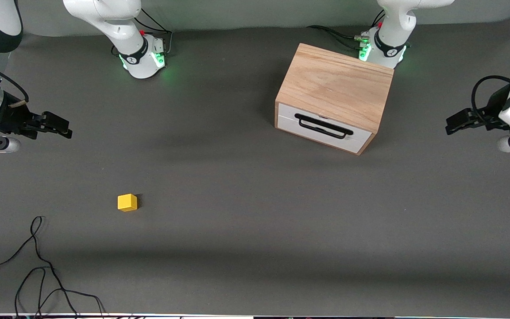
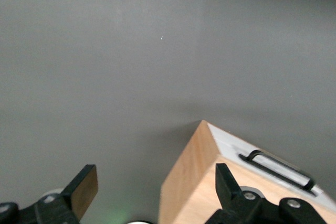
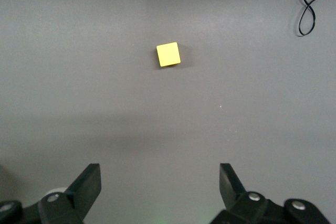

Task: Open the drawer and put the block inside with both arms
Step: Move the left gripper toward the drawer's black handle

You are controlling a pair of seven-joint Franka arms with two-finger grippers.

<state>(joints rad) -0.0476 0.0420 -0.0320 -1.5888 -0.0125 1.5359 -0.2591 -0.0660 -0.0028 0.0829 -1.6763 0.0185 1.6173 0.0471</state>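
A light oak cabinet [image 1: 334,84] stands near the left arm's base. Its white drawer [image 1: 323,127] with a black wire handle [image 1: 323,126] is shut and faces the front camera. The cabinet also shows in the left wrist view [image 2: 202,182]. A small yellow block [image 1: 127,202] lies on the grey table toward the right arm's end, and shows in the right wrist view [image 3: 168,54]. My left gripper [image 1: 452,124] is open and empty, up in the air at the table's left-arm end. My right gripper [image 1: 62,126] is open and empty, up in the air at the right-arm end.
A black cable [image 1: 38,261] lies looped on the table near the front edge, nearer to the front camera than the block. It also shows in the right wrist view [image 3: 310,3]. The table [image 1: 237,199] is dark grey cloth.
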